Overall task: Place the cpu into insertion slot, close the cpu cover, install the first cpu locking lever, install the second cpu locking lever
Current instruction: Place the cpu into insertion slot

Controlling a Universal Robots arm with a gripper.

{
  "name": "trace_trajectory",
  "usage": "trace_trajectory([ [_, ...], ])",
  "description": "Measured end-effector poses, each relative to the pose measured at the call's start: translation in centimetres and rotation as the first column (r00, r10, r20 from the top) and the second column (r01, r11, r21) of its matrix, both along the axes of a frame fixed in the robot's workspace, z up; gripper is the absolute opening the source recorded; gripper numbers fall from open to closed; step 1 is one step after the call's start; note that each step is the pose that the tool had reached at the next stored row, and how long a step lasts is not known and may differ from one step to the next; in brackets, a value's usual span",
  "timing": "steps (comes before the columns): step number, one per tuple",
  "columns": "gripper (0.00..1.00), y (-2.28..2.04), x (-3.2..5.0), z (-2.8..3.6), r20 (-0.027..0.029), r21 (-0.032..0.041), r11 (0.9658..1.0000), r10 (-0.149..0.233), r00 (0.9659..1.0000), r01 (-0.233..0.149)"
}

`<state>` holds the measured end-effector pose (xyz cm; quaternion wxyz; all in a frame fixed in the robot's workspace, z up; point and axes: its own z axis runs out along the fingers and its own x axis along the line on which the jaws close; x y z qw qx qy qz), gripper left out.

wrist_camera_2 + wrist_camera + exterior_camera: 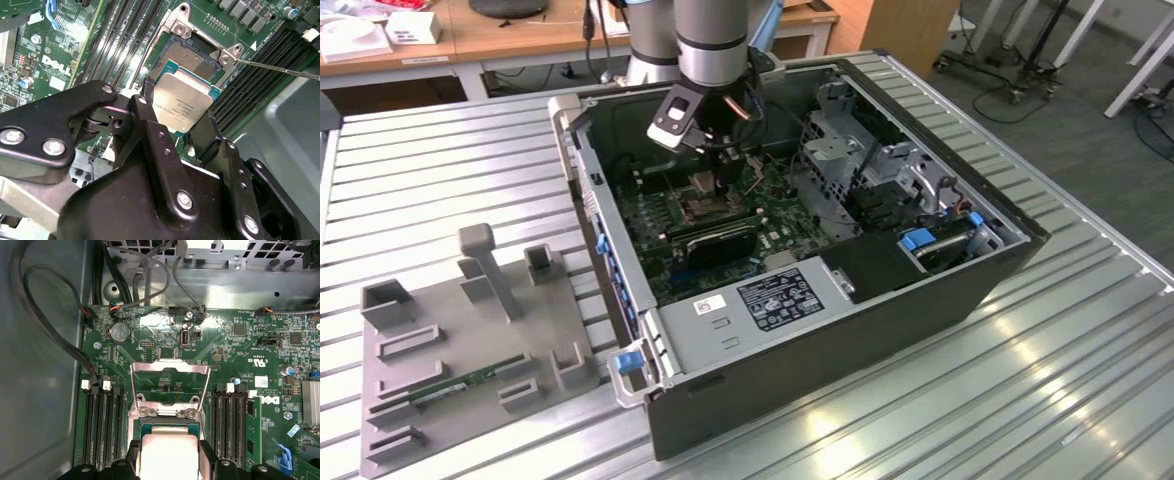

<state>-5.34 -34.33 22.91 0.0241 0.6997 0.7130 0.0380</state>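
My gripper [179,120] is shut on the cpu [182,100], a pale silver square chip with a green edge. One black finger [146,112] presses on each side of it. The cpu hangs tilted just above the insertion slot [192,55], whose dark pin field and silvery rim show beyond the chip. In the first wrist view the cpu [167,452] sits between the fingers [207,460], and the cpu cover [170,368] stands swung open past the socket. A thin lever rod [280,67] sticks out beside the socket. In the exterior view the gripper [707,186] hovers inside the computer case [854,330].
Black memory slots [105,425] flank the socket on both sides. Cables [55,325] loop along the case wall. A drive cage [847,140] and power supply [774,295] crowd the case. A grey fixture [467,350] holding a memory stick lies on the exterior view's left.
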Motion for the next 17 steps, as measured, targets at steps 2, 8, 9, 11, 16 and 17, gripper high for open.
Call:
trace_trajectory([
  [2,0.54,0.00,0.00,0.00,-0.0001,-0.0002,1.0000,0.000,1.0000,0.000],
  [8,0.54,0.01,-0.02,-0.12,0.0003,0.0004,1.0000,0.000,1.0000,0.000],
  [9,0.54,0.01,-0.04,-0.18,0.0002,0.0002,1.0000,0.000,1.0000,0.000],
  [11,0.54,0.00,-0.08,-0.38,0.0001,0.0002,1.0000,0.000,1.0000,0.000],
  [16,0.54,0.00,-0.18,-0.94,-0.0016,0.0000,1.0000,0.000,1.0000,0.000],
  [17,0.54,0.00,-0.19,-1.07,-0.0022,0.0000,1.0000,0.000,1.0000,0.000],
])
